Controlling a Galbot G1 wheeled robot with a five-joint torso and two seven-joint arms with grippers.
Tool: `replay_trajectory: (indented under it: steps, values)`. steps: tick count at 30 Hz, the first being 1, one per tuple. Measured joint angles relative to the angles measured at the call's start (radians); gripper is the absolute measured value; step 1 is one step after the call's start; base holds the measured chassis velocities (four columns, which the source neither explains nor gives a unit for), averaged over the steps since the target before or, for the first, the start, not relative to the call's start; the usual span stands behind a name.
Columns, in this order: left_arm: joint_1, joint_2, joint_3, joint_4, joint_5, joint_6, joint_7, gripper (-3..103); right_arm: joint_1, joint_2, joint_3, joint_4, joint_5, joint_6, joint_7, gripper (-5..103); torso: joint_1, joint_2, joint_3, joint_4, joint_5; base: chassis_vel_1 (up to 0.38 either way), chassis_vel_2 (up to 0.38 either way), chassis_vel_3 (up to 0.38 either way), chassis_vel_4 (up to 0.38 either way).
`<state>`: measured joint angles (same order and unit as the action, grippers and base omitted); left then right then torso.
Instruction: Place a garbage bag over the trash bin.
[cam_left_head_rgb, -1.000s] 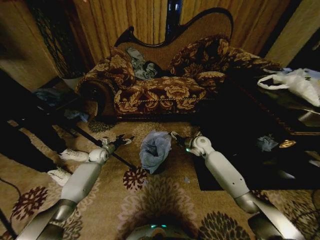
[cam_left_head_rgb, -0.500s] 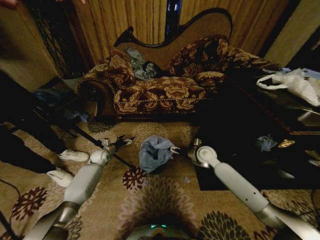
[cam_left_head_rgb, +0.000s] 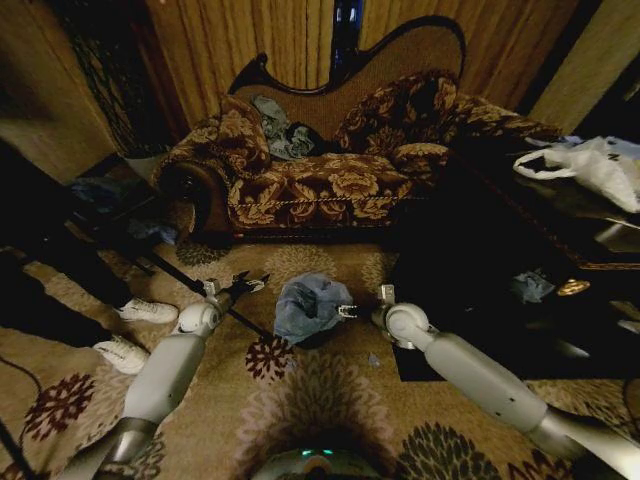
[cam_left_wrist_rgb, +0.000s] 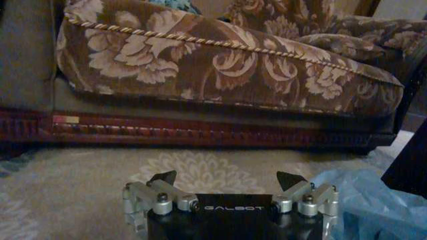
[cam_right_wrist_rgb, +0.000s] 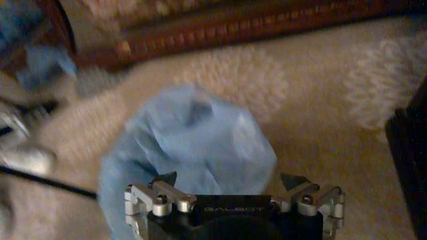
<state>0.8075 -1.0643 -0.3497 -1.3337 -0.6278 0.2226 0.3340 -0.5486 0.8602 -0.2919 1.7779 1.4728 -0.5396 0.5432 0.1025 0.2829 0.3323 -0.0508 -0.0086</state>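
Garbage bag between open claws — carpet around

My thin pale blue-grey plastic garbage bag is covering the small black trash bin almost entirely; only a dark sliver is showing at its base, too small for me to read as rim or wall. In my right wrist view the bag is blurring, and its lower part is hiding behind my right tool. In my left wrist view the picture's edge is cutting the bag off, and the floral upholstered sofa too.
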Motion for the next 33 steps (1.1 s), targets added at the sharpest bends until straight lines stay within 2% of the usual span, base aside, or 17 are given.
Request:
replay_trajectory:
  steps: [2, 3, 6, 7, 9, 12, 14, 15, 16, 17, 18, 19, 23, 24, 27, 31, 33]
  values:
    - [0.023, -0.001, -0.019, -0.029, -0.003, 0.009, -0.018, 100, -0.018, -0.002, 0.026, 0.061, 0.01, 0.073, 0.042, 100, 0.0, 0.0, 0.0, 0.0001, 0.0, 0.0, 0.0, 0.0, 0.0]
    - [0.023, -0.001, -0.019, -0.029, -0.003, 0.009, -0.018, 100, -0.018, -0.002, 0.026, 0.061, 0.01, 0.073, 0.042, 100, 0.0, 0.0, 0.0, 0.0001, 0.0, 0.0, 0.0, 0.0, 0.0]
    - [0.06, 0.002, -0.048, -0.088, -0.012, 0.031, -0.077, 100, -0.076, 0.001, 0.036, 0.157, -0.016, 0.175, 0.087, 100, 0.0, 0.0, 0.0, 0.0, -0.0002, 0.0, 0.0, 0.0, 0.0]
    - [0.06, 0.002, -0.048, -0.088, -0.012, 0.031, -0.077, 100, -0.076, 0.001, 0.036, 0.157, -0.016, 0.175, 0.087, 100, 0.0, 0.0, 0.0, 0.0, -0.0002, 0.0, 0.0, 0.0, 0.0]
    - [0.09, 0.005, -0.069, -0.14, -0.023, 0.051, -0.141, 100, -0.137, 0.038, 0.033, 0.189, -0.102, 0.25, 0.095, 103, 0.0, 0.0, 0.0, -0.0001, -0.0001, 0.0, 0.0, 0.0, 0.0]
    - [0.102, 0.006, -0.08, -0.173, -0.036, 0.066, -0.187, 100, -0.179, 0.079, 0.028, 0.189, -0.182, 0.294, 0.096, 100, 0.0, 0.0, 0.0, 0.0002, 0.0001, 0.0, 0.0, 0.0, 0.0]
    - [0.098, 0.01, -0.072, -0.208, -0.064, 0.091, -0.229, 100, -0.239, 0.128, 0.03, 0.19, -0.27, 0.333, 0.114, 90, 0.0, 0.0, 0.0, 0.0001, -0.0001, 0.0, 0.0, 0.0, 0.0]
    - [0.098, 0.01, -0.072, -0.208, -0.064, 0.091, -0.229, 100, -0.239, 0.128, 0.03, 0.19, -0.27, 0.333, 0.114, 90, 0.0, 0.0, 0.0, 0.0001, -0.0001, 0.0, 0.0, 0.0, 0.0]
    - [0.097, 0.011, -0.07, -0.224, -0.078, 0.102, -0.241, 100, -0.257, 0.155, 0.03, 0.188, -0.301, 0.35, 0.134, 84, 0.0, 0.0, 0.0, -0.0004, -0.0004, 0.0, 0.0, 0.0, 0.0]
    - [0.099, 0.011, -0.071, -0.24, -0.087, 0.114, -0.252, 100, -0.265, 0.182, 0.03, 0.184, -0.316, 0.361, 0.158, 79, 0.0, 0.0, 0.0, -0.0006, -0.0003, 0.0, 0.0, 0.0, 0.0]
    - [0.103, 0.013, -0.073, -0.268, -0.106, 0.134, -0.285, 100, -0.268, 0.244, 0.029, 0.165, -0.325, 0.374, 0.222, 74, 0.0, 0.0, 0.0, -0.0003, 0.0002, 0.0, 0.0, 0.0, 0.0]
    - [0.103, 0.013, -0.073, -0.268, -0.106, 0.134, -0.285, 100, -0.268, 0.244, 0.029, 0.165, -0.325, 0.374, 0.222, 74, 0.0, 0.0, 0.0, -0.0003, 0.0002, 0.0, 0.0, 0.0, 0.0]
    - [0.068, 0.015, -0.053, -0.295, -0.177, 0.179, -0.368, 100, -0.245, 0.367, 0.026, 0.072, -0.342, 0.397, 0.352, 57, 0.0, 0.0, 0.0, 0.0, -0.0004, 0.0, 0.0, 0.0, 0.0]
    - [0.068, 0.015, -0.053, -0.295, -0.177, 0.179, -0.368, 100, -0.245, 0.367, 0.026, 0.072, -0.342, 0.397, 0.352, 57, 0.0, 0.0, 0.0, 0.0, -0.0004, 0.0, 0.0, 0.0, 0.0]
    - [0.052, 0.03, -0.046, -0.311, -0.21, 0.201, -0.395, 100, -0.214, 0.475, 0.011, -0.011, -0.338, 0.405, 0.442, 41, 0.0, 0.0, 0.0, -0.0001, 0.0001, 0.0, 0.0, 0.0, 0.0]
    - [0.048, 0.043, -0.045, -0.312, -0.212, 0.202, -0.397, 100, -0.202, 0.526, 0.001, -0.054, -0.341, 0.405, 0.468, 30, 0.0, 0.0, 0.0, 0.0001, -0.0002, 0.0, 0.0, 0.0, 0.0]
    - [0.042, 0.056, -0.044, -0.305, -0.213, 0.202, -0.393, 100, -0.188, 0.572, -0.007, -0.093, -0.343, 0.405, 0.492, 19, 0.0, 0.0, 0.0, 0.0002, -0.0005, 0.0, 0.0, 0.0, 0.0]
